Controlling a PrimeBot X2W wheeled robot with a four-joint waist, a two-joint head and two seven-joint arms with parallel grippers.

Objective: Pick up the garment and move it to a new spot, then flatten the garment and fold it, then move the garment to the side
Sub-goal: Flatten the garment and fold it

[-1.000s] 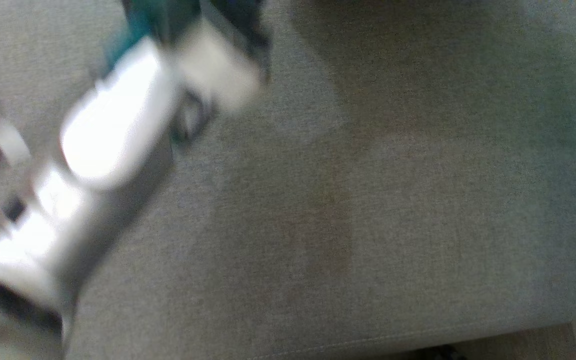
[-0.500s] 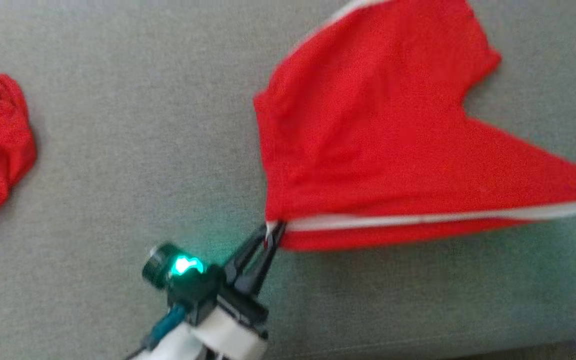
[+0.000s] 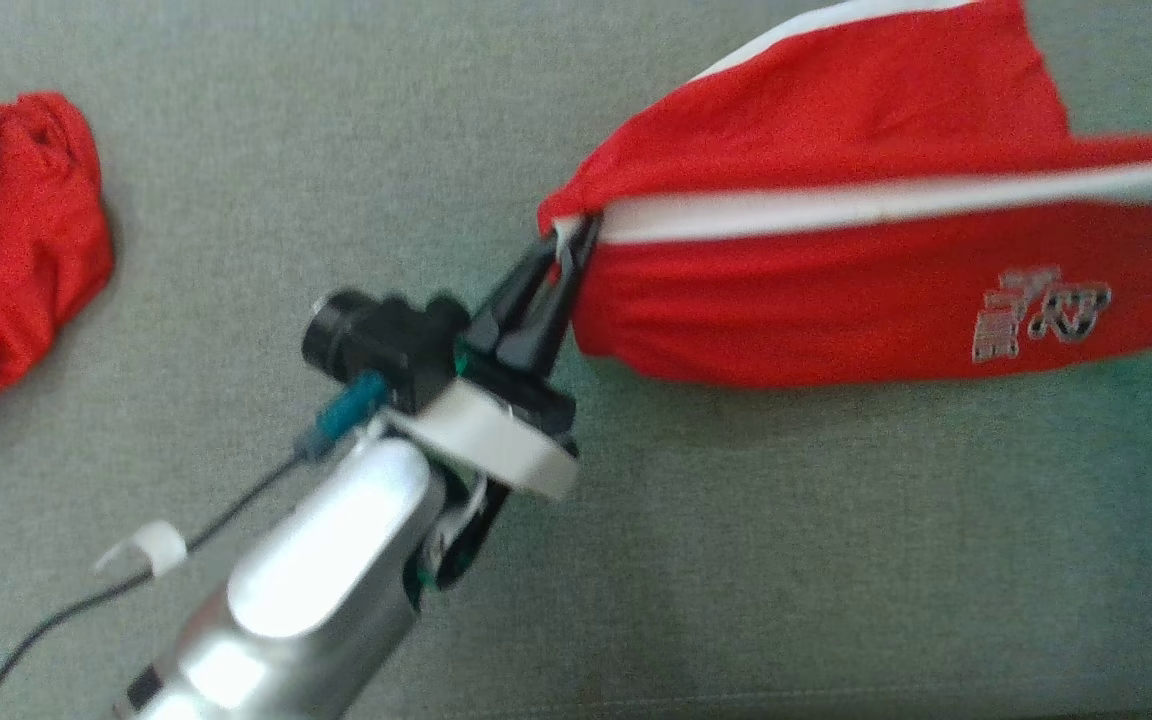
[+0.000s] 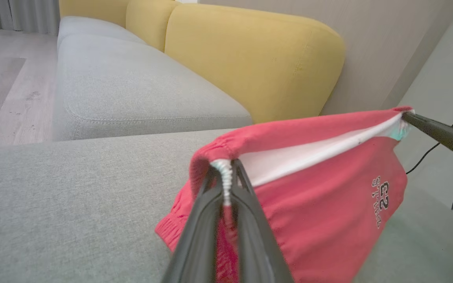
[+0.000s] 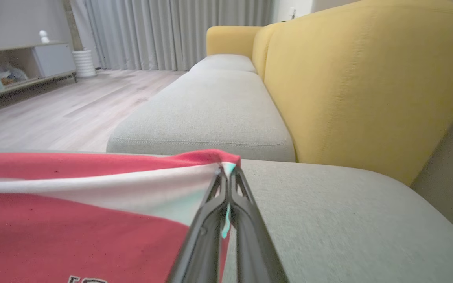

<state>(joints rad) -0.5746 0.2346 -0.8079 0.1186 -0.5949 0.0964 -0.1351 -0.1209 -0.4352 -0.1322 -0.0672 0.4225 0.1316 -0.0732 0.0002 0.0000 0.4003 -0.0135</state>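
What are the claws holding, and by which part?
Both grip the red garment by its white-striped edge: left claw at one end, right claw at the other.

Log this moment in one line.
left pincer: shut on red fabric shorts with white stripe | right pincer: shut on their other end | shorts: stretched between both, over grey fabric sofa seat

- Seat cushion (image 3: 786, 560) lies bare from 4 to 7 o'clock.
- Stretched shorts (image 3: 836, 300) block 1 to 3 o'clock.
- Red heap (image 3: 6, 250) sits at 9 o'clock.
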